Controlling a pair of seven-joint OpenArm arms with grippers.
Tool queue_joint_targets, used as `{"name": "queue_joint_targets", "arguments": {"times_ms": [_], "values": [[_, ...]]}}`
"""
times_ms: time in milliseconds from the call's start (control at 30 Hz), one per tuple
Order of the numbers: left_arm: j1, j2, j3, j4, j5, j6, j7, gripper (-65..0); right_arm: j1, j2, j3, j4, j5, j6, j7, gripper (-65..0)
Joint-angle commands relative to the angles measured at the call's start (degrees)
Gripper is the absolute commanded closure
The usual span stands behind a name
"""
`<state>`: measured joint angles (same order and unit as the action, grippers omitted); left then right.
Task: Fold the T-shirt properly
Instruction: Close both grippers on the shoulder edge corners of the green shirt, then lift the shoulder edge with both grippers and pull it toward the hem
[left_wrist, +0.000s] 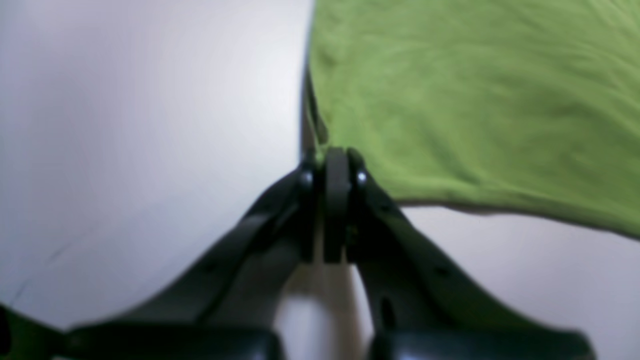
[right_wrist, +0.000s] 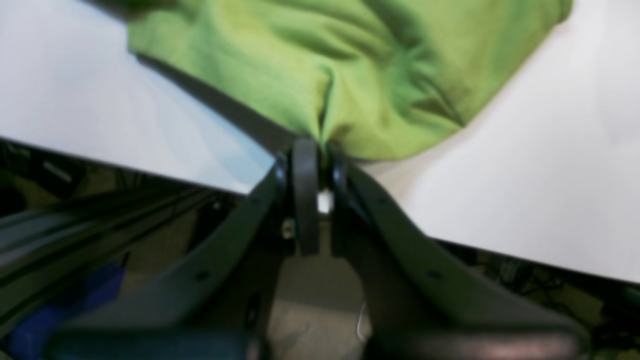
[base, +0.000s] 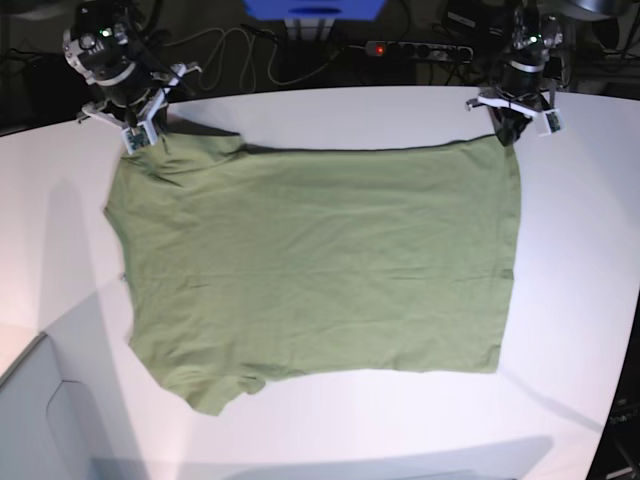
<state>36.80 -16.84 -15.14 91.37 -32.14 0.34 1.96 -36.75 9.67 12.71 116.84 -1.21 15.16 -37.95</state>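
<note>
The T-shirt (base: 320, 270) lay spread flat on the white worktop (base: 580, 300), its long axis running across the base view, with 1 sleeve bunched at the far corner on that view's left and the hem at its right. Both claws had closed on the far edge: the left claw (left_wrist: 336, 160) was pinched tight on the hem corner, and the right claw (right_wrist: 316, 150) was clamped just as tightly on a puckered gather of cloth at the sleeve and shoulder (both wrist views were soft with blur, but cloth plainly met the tips). The step in hand looked like the first fold, with both far corners seized and already lifted. The next move would call for the 2 arms to move together and carry that far edge evenly toward the near edge, keeping the cloth taut between them so it would not sag or crease.
</note>
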Motion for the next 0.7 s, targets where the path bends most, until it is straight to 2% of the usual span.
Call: {"name": "queue_joint_targets", "arguments": {"times_ms": [0, 367, 667], "values": [[1.0, -0.6, -0.7, 2.2, -0.1, -0.3, -1.6, 0.0, -0.8, 0.5, 0.3, 1.6, 0.6, 0.9, 0.9, 0.0], [5.2, -0.8, -1.2, 7.2, -0.3, -0.1, -1.6, 0.0, -3.5, 0.5, 0.3, 3.9, 0.6, 0.9, 1.4, 0.0], [2.5, -1.0, -1.2, 6.6, -0.1, 0.1, -1.6, 0.0, 2.2, 0.5, 0.3, 3.7, 0.6, 0.9, 0.8, 0.0]]}}
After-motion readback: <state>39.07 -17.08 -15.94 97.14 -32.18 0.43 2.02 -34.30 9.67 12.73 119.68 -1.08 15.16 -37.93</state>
